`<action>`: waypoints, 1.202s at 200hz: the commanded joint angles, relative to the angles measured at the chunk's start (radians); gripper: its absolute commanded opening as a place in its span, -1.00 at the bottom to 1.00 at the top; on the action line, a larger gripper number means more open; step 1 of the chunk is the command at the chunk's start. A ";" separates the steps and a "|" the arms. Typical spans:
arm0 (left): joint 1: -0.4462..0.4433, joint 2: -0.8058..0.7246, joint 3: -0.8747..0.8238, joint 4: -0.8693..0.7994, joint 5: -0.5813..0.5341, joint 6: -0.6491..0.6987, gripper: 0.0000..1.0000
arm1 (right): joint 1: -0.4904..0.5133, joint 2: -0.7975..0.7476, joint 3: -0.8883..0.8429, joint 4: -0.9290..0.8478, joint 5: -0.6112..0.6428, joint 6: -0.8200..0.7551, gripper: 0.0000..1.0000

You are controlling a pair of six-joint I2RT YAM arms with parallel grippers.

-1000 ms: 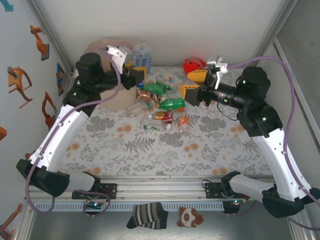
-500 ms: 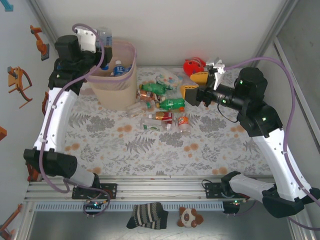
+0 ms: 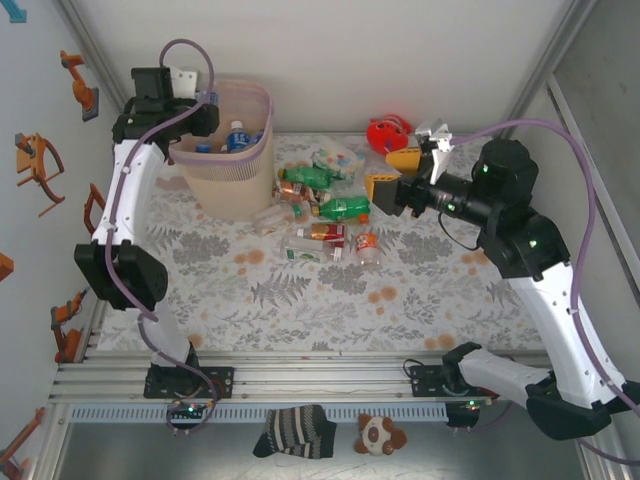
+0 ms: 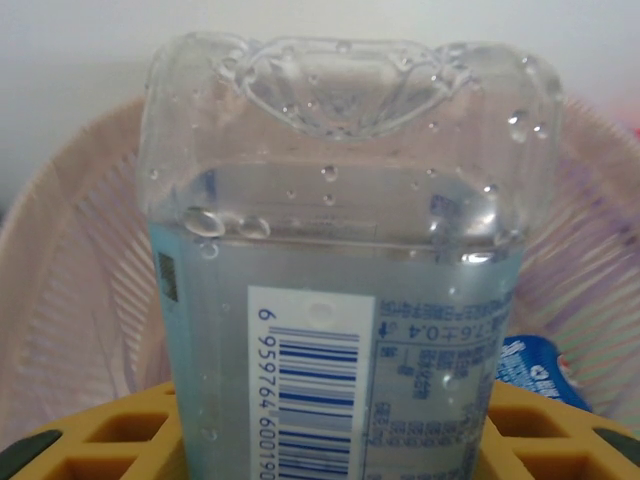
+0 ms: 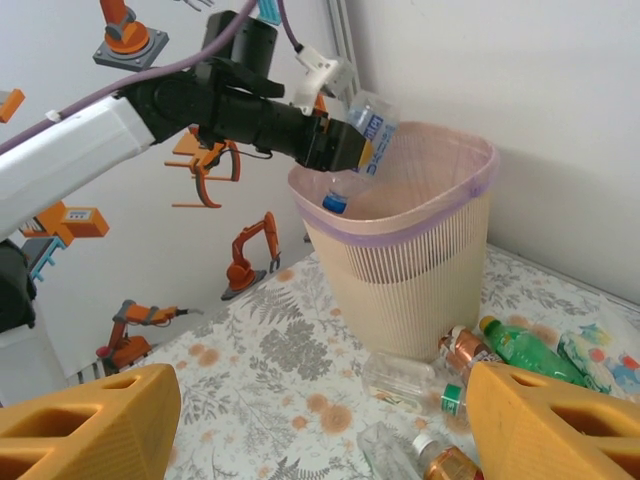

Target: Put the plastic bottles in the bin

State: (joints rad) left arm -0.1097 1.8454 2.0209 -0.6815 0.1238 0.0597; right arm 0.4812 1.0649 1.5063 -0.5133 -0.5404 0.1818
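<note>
Left end effector (image 5: 350, 150): clenched on a clear bottle (image 4: 340, 250), its yellow fingers (image 4: 95, 440) pressing the bottle's two sides.
Clear bottle: held base-up and tilted, with its blue cap pointing down into the mouth of the bin (image 5: 400, 270). It holds some liquid, and a barcode label faces the left wrist camera.
Bin: pale pink and ribbed. It stands at the far left corner of the worktop (image 3: 300, 300), against the back wall.
Inside the bin: a blue-labelled bottle (image 3: 235, 138) lies near the middle. The left wrist view shows it behind and to the right of the clear bottle.
Right end effector (image 3: 380, 170): released, its yellow fingers spread wide with nothing between them. It hangs above the right edge of the loose bottles.
Loose bottles: they lie clustered on the fern-patterned worktop just right of the bin. Among them are a green bottle (image 3: 345, 208), a second green bottle (image 3: 310, 177) and a red-labelled bottle (image 3: 322, 232); one pale bottle lies close to the bin's foot.
Red toy (image 3: 385, 130): at the back, beyond the right end effector.
</note>
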 commanded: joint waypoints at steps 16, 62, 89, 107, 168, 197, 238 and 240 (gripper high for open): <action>0.011 0.085 0.097 -0.165 -0.014 0.008 -0.04 | 0.007 -0.019 -0.006 -0.002 0.009 -0.020 0.49; 0.016 0.210 0.219 -0.311 -0.050 0.004 -0.06 | 0.007 -0.016 -0.011 0.001 0.005 -0.022 0.49; 0.018 0.261 0.255 -0.359 -0.071 0.003 -0.06 | 0.007 -0.016 -0.011 0.001 0.003 -0.023 0.49; 0.019 0.292 0.268 -0.377 -0.070 0.002 -0.06 | 0.007 -0.017 -0.013 0.002 0.003 -0.023 0.49; 0.025 0.396 0.304 -0.432 -0.037 -0.003 0.03 | 0.007 -0.022 -0.015 -0.001 0.000 -0.020 0.48; 0.027 0.430 0.307 -0.446 -0.028 -0.003 0.06 | 0.007 -0.023 -0.014 -0.001 -0.003 -0.016 0.48; 0.030 0.433 0.304 -0.443 -0.014 -0.005 0.19 | 0.007 -0.028 -0.012 0.001 -0.006 -0.007 0.48; 0.030 0.431 0.304 -0.442 -0.012 -0.007 0.20 | 0.007 -0.028 -0.012 0.001 -0.006 -0.007 0.48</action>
State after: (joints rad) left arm -0.0772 2.2524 2.3089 -1.0855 0.0723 0.0563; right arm 0.4812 1.0588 1.4948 -0.5198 -0.5373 0.1787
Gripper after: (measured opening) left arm 0.580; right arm 0.740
